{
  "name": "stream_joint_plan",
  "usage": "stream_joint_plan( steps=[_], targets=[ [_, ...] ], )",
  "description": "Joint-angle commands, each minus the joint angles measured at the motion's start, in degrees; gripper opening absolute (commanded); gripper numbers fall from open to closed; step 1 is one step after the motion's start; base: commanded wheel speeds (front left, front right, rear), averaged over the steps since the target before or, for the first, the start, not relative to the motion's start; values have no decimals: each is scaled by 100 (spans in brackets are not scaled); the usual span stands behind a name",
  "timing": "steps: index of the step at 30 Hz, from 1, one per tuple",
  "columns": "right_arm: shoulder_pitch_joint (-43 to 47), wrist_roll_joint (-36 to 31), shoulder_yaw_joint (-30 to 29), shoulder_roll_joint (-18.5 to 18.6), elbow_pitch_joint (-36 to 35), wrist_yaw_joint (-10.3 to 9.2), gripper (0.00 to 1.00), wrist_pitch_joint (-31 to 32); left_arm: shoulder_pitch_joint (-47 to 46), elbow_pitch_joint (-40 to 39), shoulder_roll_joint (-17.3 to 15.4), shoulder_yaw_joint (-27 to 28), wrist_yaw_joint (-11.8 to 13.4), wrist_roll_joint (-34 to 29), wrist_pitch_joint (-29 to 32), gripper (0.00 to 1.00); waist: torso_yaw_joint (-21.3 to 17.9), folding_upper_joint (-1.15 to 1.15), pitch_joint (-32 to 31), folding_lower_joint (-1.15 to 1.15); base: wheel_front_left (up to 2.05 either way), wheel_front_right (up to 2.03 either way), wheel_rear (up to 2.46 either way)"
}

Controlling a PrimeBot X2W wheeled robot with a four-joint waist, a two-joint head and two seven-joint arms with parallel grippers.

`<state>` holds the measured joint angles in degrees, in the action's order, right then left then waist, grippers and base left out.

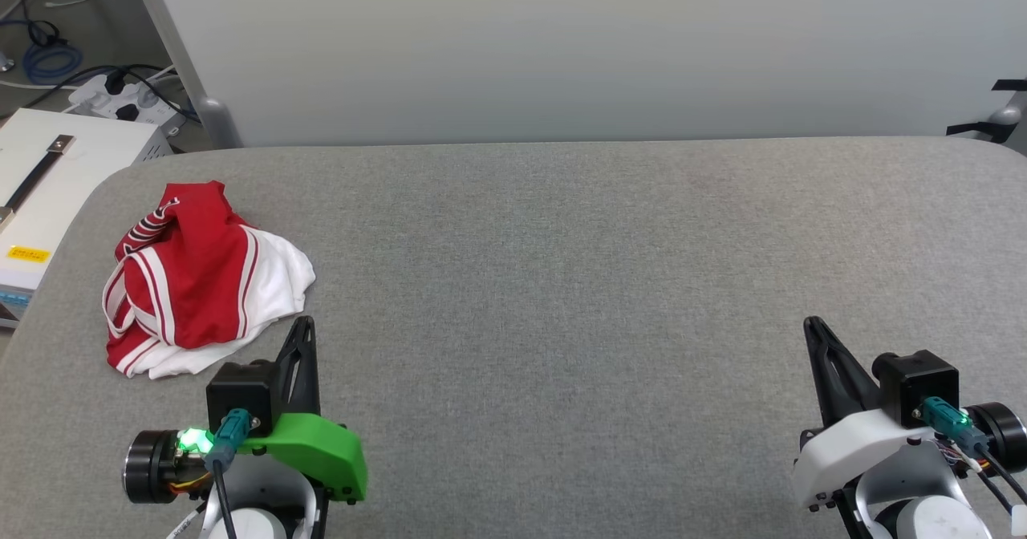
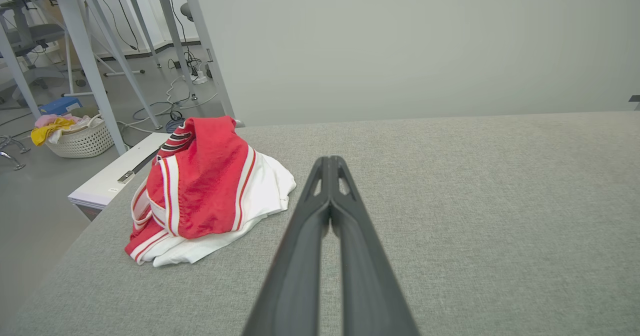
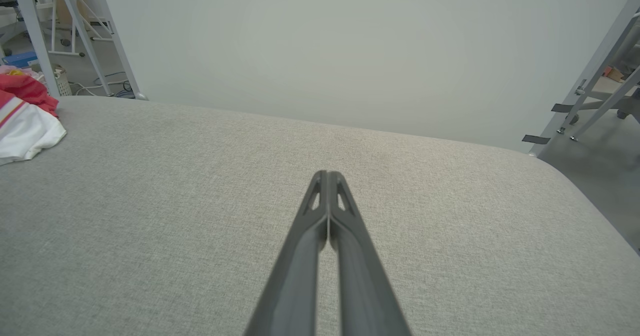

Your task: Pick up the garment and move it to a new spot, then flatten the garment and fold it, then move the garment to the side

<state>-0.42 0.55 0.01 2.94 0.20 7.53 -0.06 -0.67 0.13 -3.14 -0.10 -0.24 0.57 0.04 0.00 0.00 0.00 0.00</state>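
The red jersey T-shirt (image 1: 192, 282) lies crumpled in a heap at the left of the head view on the grey fabric tabletop (image 1: 562, 282), with a white sleeve and red-white striped trim showing. Just below it the left gripper (image 1: 302, 326) is pressed together and empty. So is the right gripper (image 1: 812, 329) at the lower right.

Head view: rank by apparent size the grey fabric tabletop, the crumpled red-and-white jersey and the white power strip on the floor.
1. grey fabric tabletop
2. crumpled red-and-white jersey
3. white power strip (farther away, so true size unsure)
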Motion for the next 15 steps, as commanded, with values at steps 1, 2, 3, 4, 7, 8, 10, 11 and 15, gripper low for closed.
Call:
stream_joint_plan(
  steps=[1,2,3,4,7,8,10,11,15],
  targets=[
    [42,-55,-1,-6,-20,-4,0,6,67,-13,26,10,24,-57,-4,0,0,0,0,0,0,0,0],
    [42,-55,-1,-6,-20,-4,0,6,67,-13,26,10,24,-57,-4,0,0,0,0,0,0,0,0],
    [42,-55,-1,-6,-20,-4,0,6,67,-13,26,10,24,-57,-4,0,0,0,0,0,0,0,0],
    [42,-55,-1,-6,-20,-4,0,6,67,-13,26,10,24,-57,-4,0,0,0,0,0,0,0,0],
    [42,-55,-1,-6,-20,-4,0,6,67,-13,26,10,24,-57,-4,0,0,0,0,0,0,0,0],
    [42,-55,-1,-6,-20,-4,0,6,67,-13,26,10,24,-57,-4,0,0,0,0,0,0,0,0],
    [42,-55,-1,-6,-20,-4,0,6,67,-13,26,10,24,-57,-4,0,0,0,0,0,0,0,0],
    [42,-55,-1,-6,-20,-4,0,6,67,-13,26,10,24,-57,-4,0,0,0,0,0,0,0,0],
    [42,-55,-1,-6,-20,-4,0,6,67,-13,26,10,24,-57,-4,0,0,0,0,0,0,0,0]
  ],
)
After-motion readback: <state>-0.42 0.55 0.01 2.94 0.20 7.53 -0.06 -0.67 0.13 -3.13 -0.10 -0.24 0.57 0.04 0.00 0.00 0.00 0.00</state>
